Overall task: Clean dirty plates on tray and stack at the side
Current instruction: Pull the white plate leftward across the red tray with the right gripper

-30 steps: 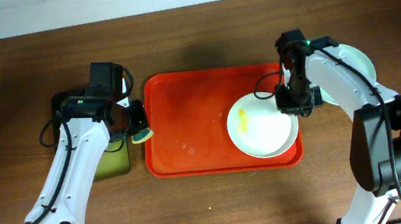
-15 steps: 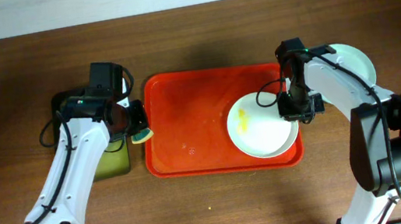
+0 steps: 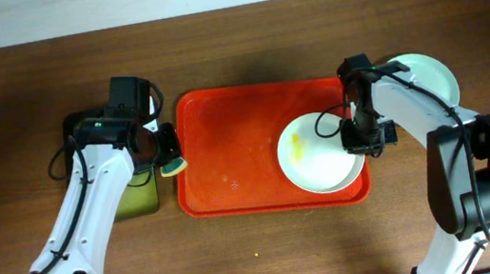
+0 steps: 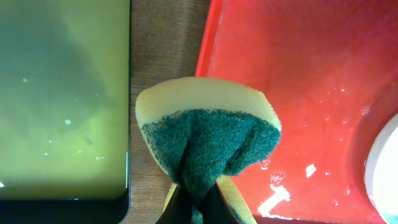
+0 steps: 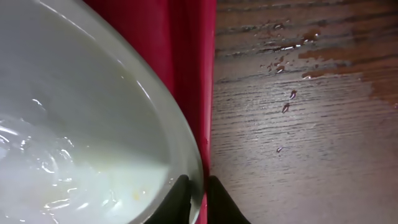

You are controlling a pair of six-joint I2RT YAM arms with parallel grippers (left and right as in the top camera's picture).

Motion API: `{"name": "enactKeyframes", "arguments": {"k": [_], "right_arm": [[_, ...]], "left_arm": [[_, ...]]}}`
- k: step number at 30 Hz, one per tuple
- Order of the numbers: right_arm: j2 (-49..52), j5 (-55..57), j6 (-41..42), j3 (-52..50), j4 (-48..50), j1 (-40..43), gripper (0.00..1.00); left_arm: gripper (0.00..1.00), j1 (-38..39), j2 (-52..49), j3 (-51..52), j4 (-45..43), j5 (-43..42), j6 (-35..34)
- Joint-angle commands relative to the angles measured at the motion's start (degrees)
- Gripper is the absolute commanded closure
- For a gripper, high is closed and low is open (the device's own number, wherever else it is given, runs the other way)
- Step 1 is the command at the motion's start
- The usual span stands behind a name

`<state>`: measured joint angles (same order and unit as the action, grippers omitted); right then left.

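Note:
A white plate (image 3: 323, 160) with a yellow smear (image 3: 297, 146) lies at the right end of the red tray (image 3: 229, 158). My right gripper (image 3: 363, 138) is at the plate's right rim. In the right wrist view its fingers (image 5: 198, 194) are shut on the plate (image 5: 93, 124) rim, next to the tray (image 5: 193, 62) edge. My left gripper (image 3: 167, 156) is shut on a yellow-and-green sponge (image 3: 173, 166) over the tray's left rim. The left wrist view shows the sponge (image 4: 208, 134), the fingers (image 4: 199, 210) and the wet tray (image 4: 298, 74). A pale mint plate (image 3: 427, 79) lies on the table right of the tray.
A black-rimmed yellow-green tray (image 3: 138, 198) sits left of the red tray and also shows in the left wrist view (image 4: 62, 93). Water drops lie on the wooden table (image 5: 298, 93) right of the red tray.
My right gripper has moved a little toward the table's front along the plate's right rim. The left arm and the sponge have not moved.

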<state>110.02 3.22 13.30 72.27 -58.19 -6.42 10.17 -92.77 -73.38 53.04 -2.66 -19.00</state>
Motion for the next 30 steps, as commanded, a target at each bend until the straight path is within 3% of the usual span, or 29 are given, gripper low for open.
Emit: {"name": "enactKeyframes", "arguments": {"k": [1, 7, 24, 30], "right_arm": [[0.31, 0.11, -0.02, 0.00, -0.02, 0.17, 0.89], [0.31, 0.20, -0.02, 5.46, -5.09, 0.04, 0.89], [0.39, 3.43, -0.02, 1.68, -1.60, 0.07, 0.84], [0.39, -3.37, -0.02, 1.64, -0.94, 0.07, 0.85]], "left_arm": [[1.00, -0.09, 0.85, 0.28, -0.04, -0.61, 0.92], [1.00, -0.09, 0.85, 0.28, -0.04, -0.61, 0.92], [1.00, -0.09, 0.85, 0.28, 0.13, -0.61, 0.92], [1.00, -0.09, 0.85, 0.28, 0.13, -0.61, 0.92]]}}
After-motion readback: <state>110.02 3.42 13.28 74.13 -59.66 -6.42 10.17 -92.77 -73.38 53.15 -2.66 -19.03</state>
